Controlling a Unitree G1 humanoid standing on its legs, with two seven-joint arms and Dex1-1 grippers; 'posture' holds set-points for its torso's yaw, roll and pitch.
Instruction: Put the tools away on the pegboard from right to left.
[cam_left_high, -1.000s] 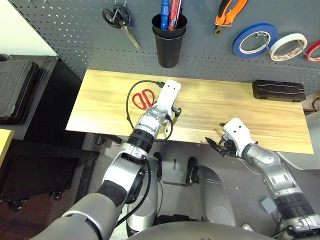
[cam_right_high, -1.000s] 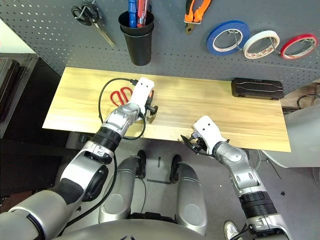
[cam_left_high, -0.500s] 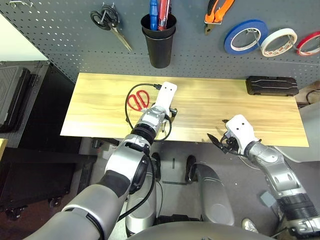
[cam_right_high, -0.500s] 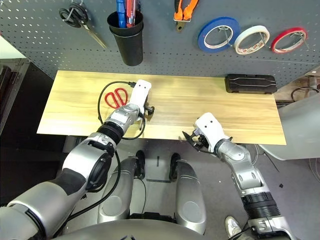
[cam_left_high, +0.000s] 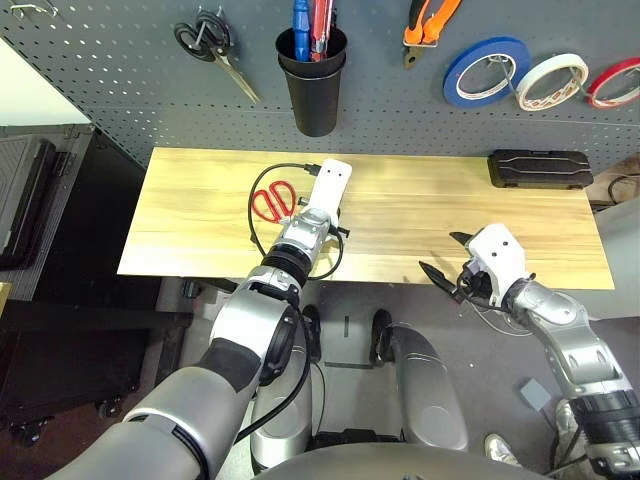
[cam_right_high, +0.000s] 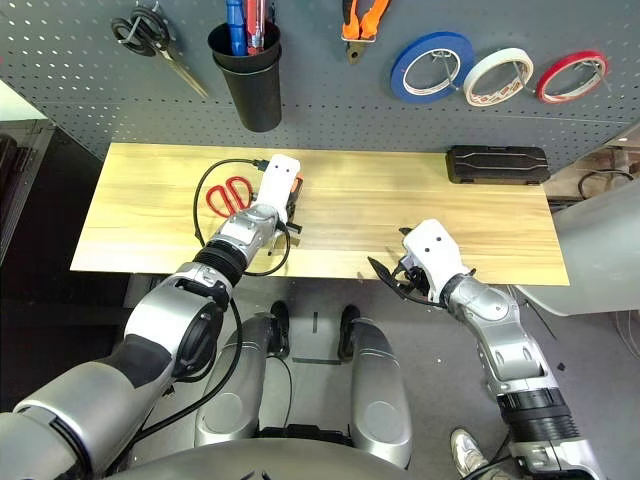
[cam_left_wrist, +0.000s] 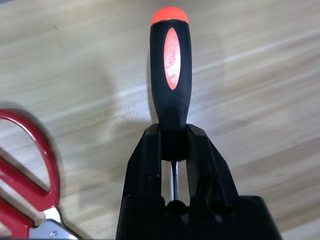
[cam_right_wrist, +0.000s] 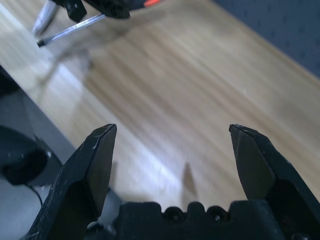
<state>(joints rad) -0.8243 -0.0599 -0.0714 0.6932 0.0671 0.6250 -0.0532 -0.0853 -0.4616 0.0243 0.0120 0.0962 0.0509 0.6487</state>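
Note:
My left gripper (cam_left_wrist: 173, 131) is shut on the black-and-orange screwdriver (cam_left_wrist: 170, 75), its fingers clasping the handle's neck just over the table. The red-handled scissors (cam_left_high: 270, 203) lie flat just left of it. On the pegboard (cam_left_high: 120, 70) hang the white tape roll (cam_left_high: 565, 82) and the orange-and-black pliers (cam_left_high: 430, 20). My right gripper (cam_right_wrist: 170, 150) stands open with nothing between its fingers, at the table's front edge on the right (cam_left_high: 452, 272).
A black cup (cam_left_high: 312, 80) with pens, black-handled scissors (cam_left_high: 215, 50), a blue tape roll (cam_left_high: 498, 72) and a red tape roll (cam_left_high: 615, 82) also hang on the pegboard. A black case (cam_left_high: 538, 168) lies at the table's back right. A black cable (cam_left_high: 252, 222) loops from my left gripper back to its arm.
My left gripper's fingers have closed onto the screwdriver's handle. The right arm has drifted a little to the right along the table's front edge. The head camera has shifted.

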